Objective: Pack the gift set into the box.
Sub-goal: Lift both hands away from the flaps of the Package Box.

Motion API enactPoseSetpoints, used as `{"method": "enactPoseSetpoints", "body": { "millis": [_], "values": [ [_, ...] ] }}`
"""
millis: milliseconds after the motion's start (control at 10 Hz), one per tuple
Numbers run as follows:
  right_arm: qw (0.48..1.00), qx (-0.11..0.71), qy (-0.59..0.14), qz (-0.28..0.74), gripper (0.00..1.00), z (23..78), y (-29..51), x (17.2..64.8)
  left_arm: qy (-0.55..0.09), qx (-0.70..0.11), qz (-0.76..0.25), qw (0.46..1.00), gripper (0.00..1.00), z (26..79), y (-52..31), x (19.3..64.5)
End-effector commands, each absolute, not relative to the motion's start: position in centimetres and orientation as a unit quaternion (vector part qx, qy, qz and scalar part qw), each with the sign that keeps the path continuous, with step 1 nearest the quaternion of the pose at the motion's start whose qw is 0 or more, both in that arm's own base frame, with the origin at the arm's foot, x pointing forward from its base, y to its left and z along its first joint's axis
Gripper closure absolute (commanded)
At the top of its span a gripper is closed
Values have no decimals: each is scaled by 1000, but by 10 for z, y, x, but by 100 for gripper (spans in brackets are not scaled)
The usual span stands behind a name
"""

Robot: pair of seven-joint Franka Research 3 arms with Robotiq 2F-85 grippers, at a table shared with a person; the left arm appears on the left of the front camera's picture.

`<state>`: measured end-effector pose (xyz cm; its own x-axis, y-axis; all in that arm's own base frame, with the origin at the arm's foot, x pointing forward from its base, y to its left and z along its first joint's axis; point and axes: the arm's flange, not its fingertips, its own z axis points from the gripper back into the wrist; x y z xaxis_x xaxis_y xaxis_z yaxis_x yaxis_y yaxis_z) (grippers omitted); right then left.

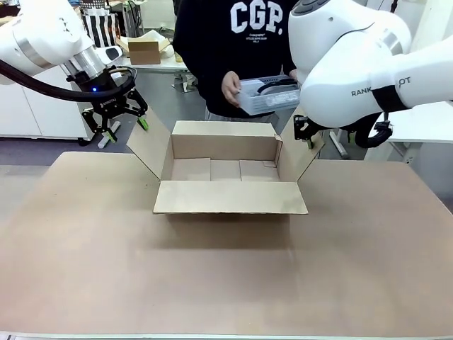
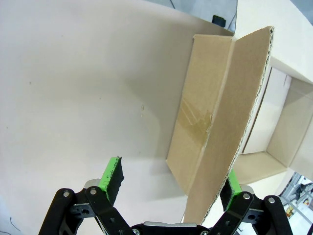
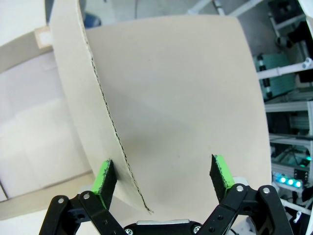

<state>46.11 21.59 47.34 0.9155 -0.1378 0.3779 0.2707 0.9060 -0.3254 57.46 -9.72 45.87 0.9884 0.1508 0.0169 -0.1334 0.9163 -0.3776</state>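
Tabletop (image 1: 212, 283) carried the open box (image 1: 226, 145), hands at its side flaps (image 1: 147, 145).
Left hand (image 2: 172, 178) and right hand (image 3: 163, 175) gaped, each astride a flap, nothing clamped. Gift set (image 1: 269, 95) sat beyond and between them, held by the person (image 1: 233, 42); best to pin the flaps outward so the opening is clear.

So the left arm (image 1: 42, 35) comes in from the top-left, wrist angled down, and the left end effector (image 1: 117, 122) hangs with its green pads (image 2: 111, 174) spread wide. The right arm (image 1: 354, 64) looms in close, the right end effector (image 1: 304, 129) tucked under it, fingers (image 3: 220, 171) wide apart too.
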Motion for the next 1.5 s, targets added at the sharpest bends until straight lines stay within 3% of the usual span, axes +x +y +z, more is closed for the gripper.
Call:
{"method": "enactPoseSetpoints", "body": {
  "millis": [0,1400],
  "values": [
    [960,-188,-177,-107,0,476,215,463,-27,-180,81,980,0,460,-98,573],
    [960,-188,-177,-107,0,476,215,463,-27,-180,81,980,0,460,-98,573]
  ]
}}
